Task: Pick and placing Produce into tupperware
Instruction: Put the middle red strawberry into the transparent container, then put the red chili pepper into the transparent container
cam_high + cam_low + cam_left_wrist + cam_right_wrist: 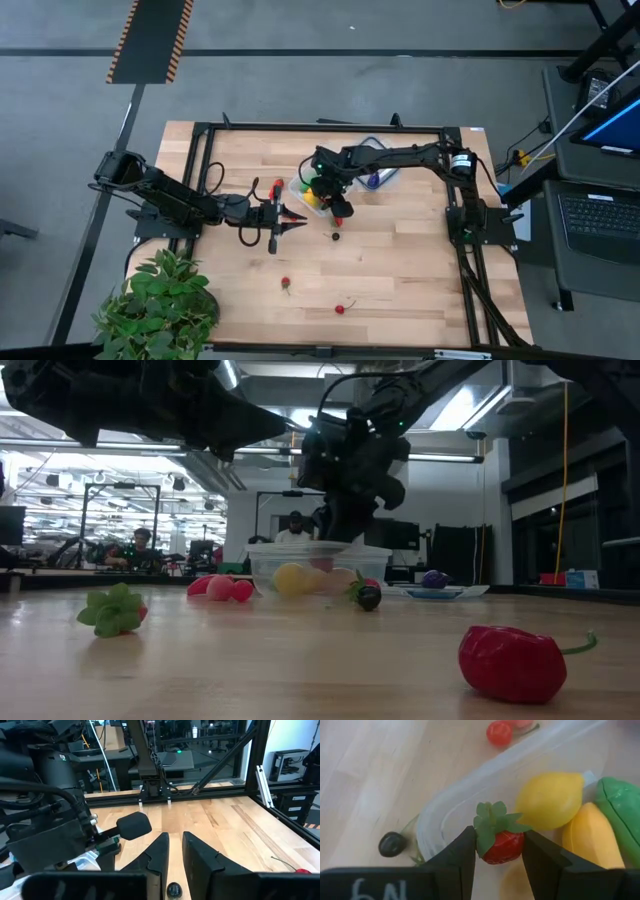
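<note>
Item: my right gripper (497,851), jaws grasping a strawberry (501,840) over the clear tub (470,795) holding a lemon (550,800); my left gripper (175,857), jaws nearly clenched and empty, beside the tub above the tabletop (400,270).

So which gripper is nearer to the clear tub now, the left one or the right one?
The right. The right gripper hangs over the tupperware, holding a strawberry above its inside. The left gripper is high over the table beside it, nearly closed and holding nothing.
</note>
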